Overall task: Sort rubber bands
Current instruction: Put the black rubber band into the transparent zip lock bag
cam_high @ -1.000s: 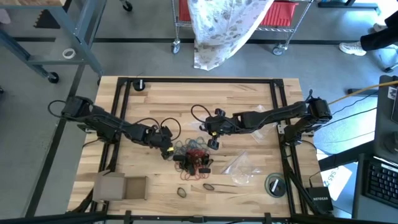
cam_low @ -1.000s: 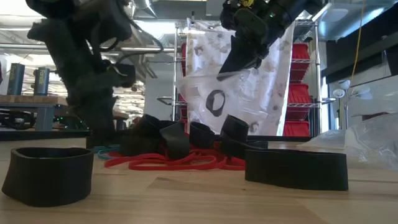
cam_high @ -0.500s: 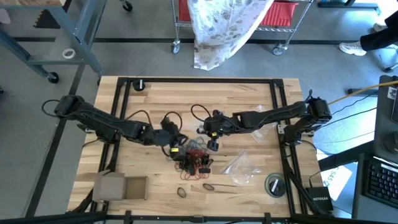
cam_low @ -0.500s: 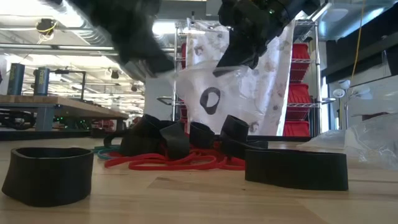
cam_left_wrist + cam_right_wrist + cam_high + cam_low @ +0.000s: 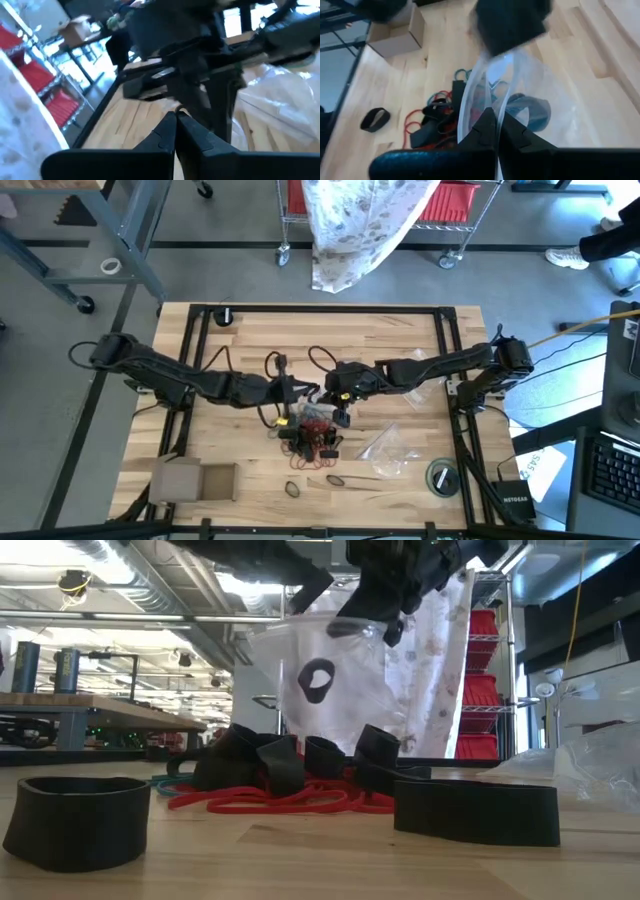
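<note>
Cardboard box [image 5: 193,479] at the counter [image 5: 250,340] left edge, left gripper [image 5: 300,393] fingers shut above a clear plastic bag [image 5: 320,680] with one dark band inside, rubber bands [image 5: 312,436] piled below, right gripper [image 5: 340,408] fingers closed on the same bag.

Left gripper [image 5: 300,585]: blurred in the low view, its upper part cut off by the frame's top edge.
Rubber bands [image 5: 312,432]: in the high view too small to tell single loops or count them.
Clear bag [image 5: 320,670]: its mouth is open below the left gripper.
Band in bag [image 5: 317,680]: looks black through the plastic.
</note>
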